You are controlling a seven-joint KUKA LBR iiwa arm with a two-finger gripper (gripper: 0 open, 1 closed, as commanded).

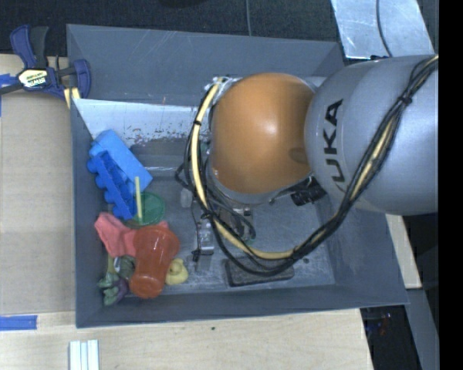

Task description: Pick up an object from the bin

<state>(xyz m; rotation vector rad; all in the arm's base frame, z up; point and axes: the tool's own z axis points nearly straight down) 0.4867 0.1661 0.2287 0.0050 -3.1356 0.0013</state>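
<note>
**Pincer low at bin centre, heap off at 9 o'clock**

Grey metal bin (216,52), viewed from above. Arm (386,145) in from 3 o'clock, orange wrist cover (258,133) over the bin's middle, black and yellow cables (239,245) looped beneath. Pincer (202,249) poking out under the cover at its 7 o'clock, low over bare floor. No thing visible in its grip. Opening, wide or narrow: cannot tell, masked by cover and cables.

Loose things all gathered along the 9 o'clock wall. Noted from 12 down to 6:
- blue toothed block (114,172)
- green round piece (150,206), with a thin yellow stick (137,197) across it
- pink crumpled piece (112,233)
- red cup (150,260), lying on its side
- small yellow piece (175,272)
- small green and purple toy (112,282), too small to name closer

Dark flat rectangle (258,272) alone on the floor at 4 o'clock of the pincer, apart from the heap.

Relation that matters: red cup and small yellow piece nearest, at 8 to 9 o'clock of the pincer. Yellow piece just beside the pincer and against the cup. Cup's long axis roughly 1 to 7 o'clock.

Judged: pick not yet made. Short shift toward 9 o'clock called for, then a close across the cup's short side, along the 10-to-4 line. Risk of the pink and green pieces, both pressed against the cup, dragging along or spoiling the grip.
</note>
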